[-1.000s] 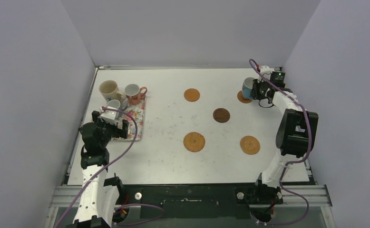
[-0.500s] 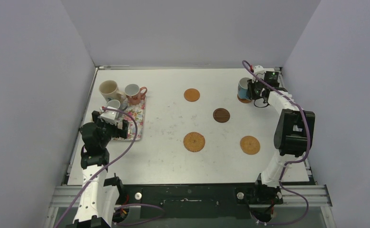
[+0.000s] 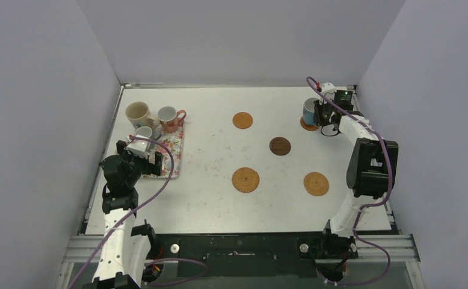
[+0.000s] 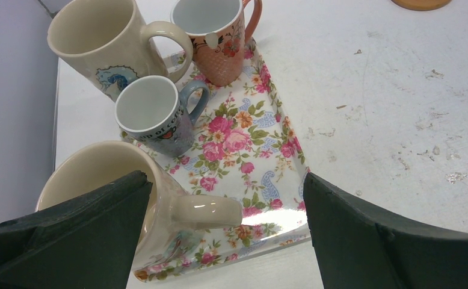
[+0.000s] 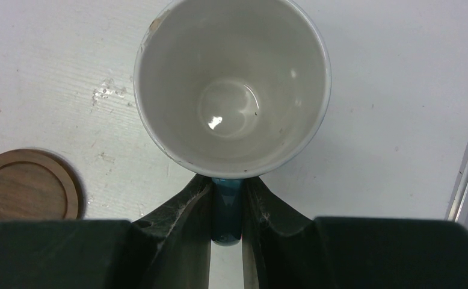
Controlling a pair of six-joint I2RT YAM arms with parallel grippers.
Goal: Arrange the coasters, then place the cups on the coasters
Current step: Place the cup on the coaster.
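Right gripper [image 3: 323,114] [image 5: 227,186]: jaws nearly together, pinching the handle of the light blue cup [image 3: 310,110] [image 5: 231,90] from both sides. The cup is upright with its mouth up; the inside is glazed off-white and empty, with a small chip on the rim, and the handle between the fingers is a darker teal. We place the cup at the far right of the table [image 3: 207,198], over the far-right coaster [image 3: 307,126], an orange-tan disc whose near edge shows below the cup. We cannot tell whether the cup's base touches it. The dark brown coaster [image 3: 280,146] [image 5: 27,185], wooden with a ringed face, lies bare nearer the centre. Three more orange-tan coasters lie bare: a small one far centre [image 3: 242,120], a larger woven one near centre [image 3: 245,179] and one near right [image 3: 316,183]. Left gripper [image 3: 140,158] [image 4: 224,180]: jaws spread wide, holding nothing, hovering over the near end of the floral tray [image 3: 175,152] [image 4: 267,156]. On the left wrist view we note a cream mug [image 4: 99,177] below the left finger, a small grey mug [image 4: 150,111] behind it on the tray, and a salmon-pink mug [image 4: 216,30] at the tray's far end. A second cream mug [image 4: 93,36] with a blue emblem stands on the tray's far left corner.
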